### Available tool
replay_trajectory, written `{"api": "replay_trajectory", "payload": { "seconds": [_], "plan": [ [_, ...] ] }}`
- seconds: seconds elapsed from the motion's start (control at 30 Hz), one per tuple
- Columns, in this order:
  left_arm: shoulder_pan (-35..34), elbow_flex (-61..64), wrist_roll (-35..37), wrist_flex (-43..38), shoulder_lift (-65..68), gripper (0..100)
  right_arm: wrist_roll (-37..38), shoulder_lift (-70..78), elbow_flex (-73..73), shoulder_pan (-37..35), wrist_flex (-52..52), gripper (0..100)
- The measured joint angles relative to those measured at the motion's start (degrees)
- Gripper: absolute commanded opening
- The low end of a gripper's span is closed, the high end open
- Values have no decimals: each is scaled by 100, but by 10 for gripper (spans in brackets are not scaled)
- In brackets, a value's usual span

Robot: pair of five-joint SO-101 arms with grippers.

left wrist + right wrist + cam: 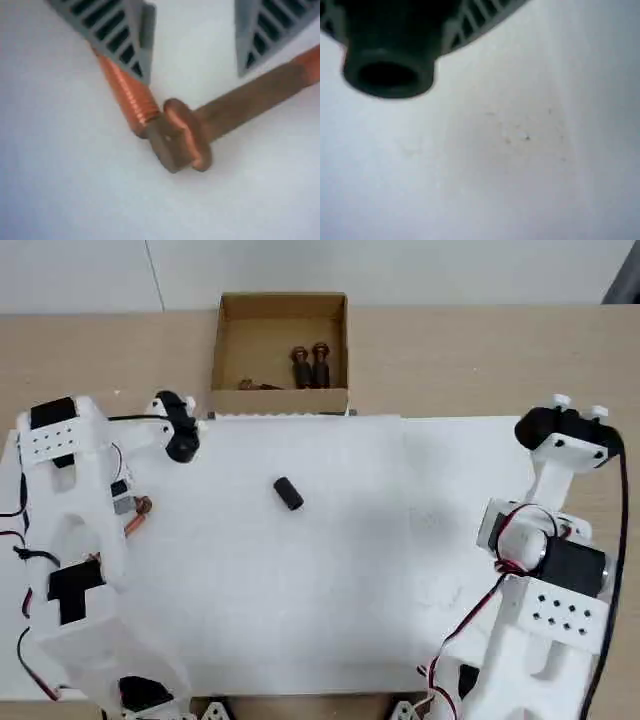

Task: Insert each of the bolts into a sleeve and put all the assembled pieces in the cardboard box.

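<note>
The left end effector (pixel 192 72) is being held wide open just above the white mat (pixel 350 570), its grey fingers (pixel 125 35) being spread over two copper bolts. The first bolt (pixel 130 100) is being partly covered by one finger, while the second bolt (pixel 250 95) is being shown lying beside the tip of the other. The threaded end of one is touching the head of the other, their shanks are being splayed in a V, and neither bolt is being gripped.

The right end effector (pixel 405 25) is being clamped on one black sleeve. This held sleeve (pixel 387 75) is being carried clear of the mat, with its open bore being turned toward the wrist camera. A second one, the loose sleeve (pixel 288 493), is being shown lying on the mat near its middle, well apart from both arms.

Beyond the mat's far edge, one cardboard box (pixel 218 350) is being seen on the desk (pixel 450 360). Two assembled pieces (pixel 300 365) are being shown inside it, side by side by its near wall. A small brownish item (pixel 258 385) beside them cannot be identified.
</note>
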Motion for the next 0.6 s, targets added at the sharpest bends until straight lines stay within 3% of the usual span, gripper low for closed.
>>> {"api": "replay_trajectory", "payload": {
  "seconds": [0.6],
  "plan": [
    [-53, 0, 26, -527, 501, 111, 0, 0, 0, 0, 0, 4]
  ]
}}
